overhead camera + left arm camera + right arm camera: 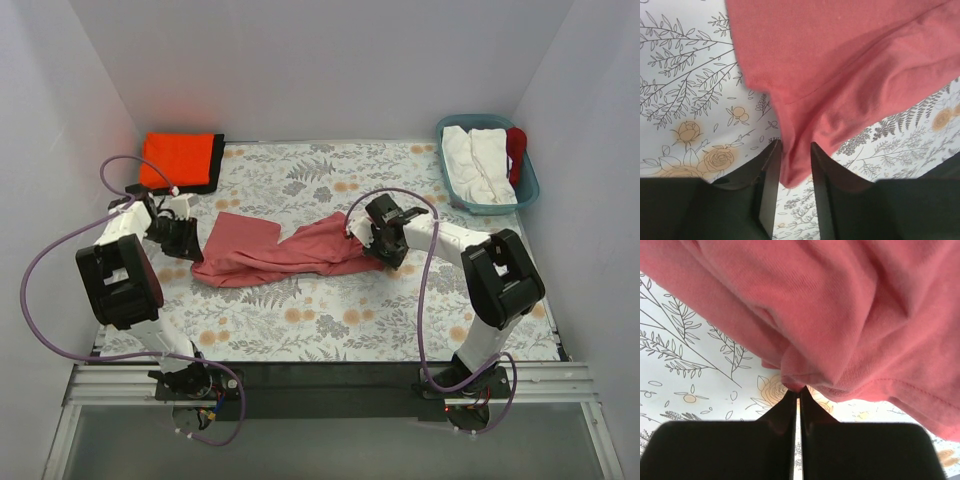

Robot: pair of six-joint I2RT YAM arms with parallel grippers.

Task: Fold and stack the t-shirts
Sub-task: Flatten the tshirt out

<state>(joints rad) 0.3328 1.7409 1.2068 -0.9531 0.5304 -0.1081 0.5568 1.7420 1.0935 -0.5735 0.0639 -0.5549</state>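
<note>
The dusty rose-red t-shirt (285, 250) lies crumpled and stretched across the middle of the flowered table. My left gripper (188, 240) is at its left end; in the left wrist view (794, 150) a bunched fold of the shirt (840, 65) fills the gap between the fingers. My right gripper (377, 246) is at its right end; in the right wrist view (799, 391) it is pinched shut on a fold of the shirt (830, 305). The bright orange t-shirt (178, 158), folded square, lies on the black one (216, 160) at the back left.
A teal plastic basket (527, 195) with white cloth and a red item stands at the back right. White walls close in the table on three sides. The arm bases and purple cables are at the near edge.
</note>
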